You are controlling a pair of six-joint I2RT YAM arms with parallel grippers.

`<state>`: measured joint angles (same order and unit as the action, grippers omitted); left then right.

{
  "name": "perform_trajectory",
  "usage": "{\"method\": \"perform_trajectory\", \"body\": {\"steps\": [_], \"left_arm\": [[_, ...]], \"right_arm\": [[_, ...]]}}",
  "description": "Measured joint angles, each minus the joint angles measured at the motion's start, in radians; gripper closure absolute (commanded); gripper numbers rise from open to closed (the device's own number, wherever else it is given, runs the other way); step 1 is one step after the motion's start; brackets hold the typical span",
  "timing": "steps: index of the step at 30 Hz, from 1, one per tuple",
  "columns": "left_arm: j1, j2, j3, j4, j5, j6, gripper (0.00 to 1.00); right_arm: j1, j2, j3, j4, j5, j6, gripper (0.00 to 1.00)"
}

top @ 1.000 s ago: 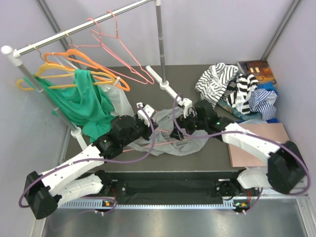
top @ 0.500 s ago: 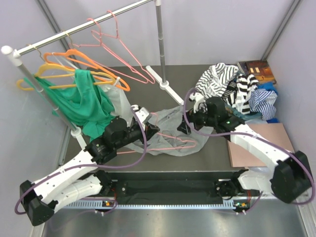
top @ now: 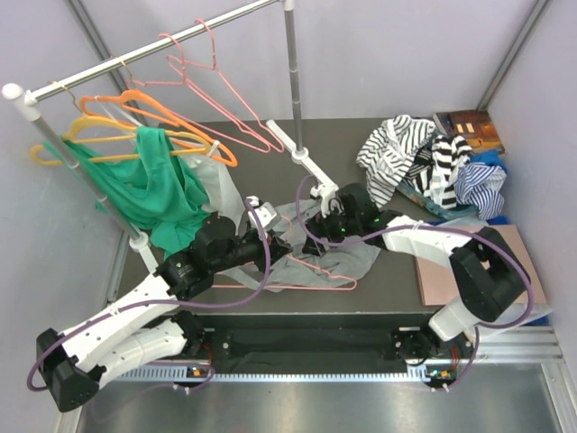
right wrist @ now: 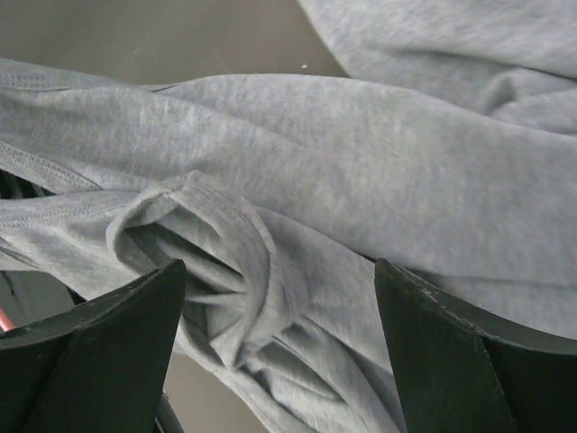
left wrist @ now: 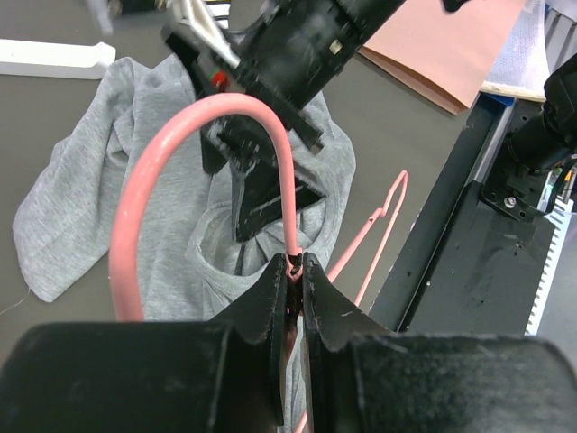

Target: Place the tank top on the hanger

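The grey tank top (top: pixel 358 260) lies crumpled on the dark table between the two arms. My left gripper (top: pixel 276 244) is shut on the neck of a thin pink wire hanger (top: pixel 297 287), which lies low over the top's left part. In the left wrist view the jaws (left wrist: pixel 294 267) pinch the wire below the curved hook (left wrist: pixel 171 144), above the tank top (left wrist: pixel 81 207). My right gripper (top: pixel 312 225) is open and low over the top. In the right wrist view its fingers (right wrist: pixel 90 347) straddle a bunched hemmed edge of the tank top (right wrist: pixel 234 271). The right gripper's midpoint is (right wrist: pixel 281 338).
A clothes rack (top: pixel 135 56) stands at the left with orange hangers (top: pixel 153 110), yellow hangers (top: pixel 63 135), spare pink hangers (top: pixel 225 99), a green garment (top: pixel 144 185) and a pale garment (top: pixel 216 180). Striped clothes (top: pixel 424 158) are piled at the back right, and a brown board (top: pixel 478 257) lies below them.
My right gripper has moved left and down onto the tank top, close to the left gripper. The hanger in my left gripper has shifted toward the near edge.
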<state>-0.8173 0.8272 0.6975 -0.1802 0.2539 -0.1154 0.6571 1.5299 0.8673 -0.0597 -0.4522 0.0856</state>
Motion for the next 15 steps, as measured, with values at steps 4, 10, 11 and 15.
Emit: {"method": "perform_trajectory", "body": {"steps": [4,10,11,15], "left_arm": [[0.000,0.000,0.000,-0.003,0.004,-0.003,1.00],[0.000,-0.003,0.000,-0.009,0.006,-0.006,1.00],[0.000,-0.006,0.000,-0.010,0.002,-0.006,1.00],[0.000,-0.032,0.000,-0.016,-0.019,-0.006,1.00]], "right_arm": [[0.029,0.052,0.000,0.048,-0.006,0.002,0.35],[0.042,0.090,-0.002,0.121,-0.003,0.023,0.94],[0.042,0.089,-0.002,0.138,0.003,0.031,1.00],[0.043,0.044,-0.030,0.175,0.073,0.054,1.00]]}}
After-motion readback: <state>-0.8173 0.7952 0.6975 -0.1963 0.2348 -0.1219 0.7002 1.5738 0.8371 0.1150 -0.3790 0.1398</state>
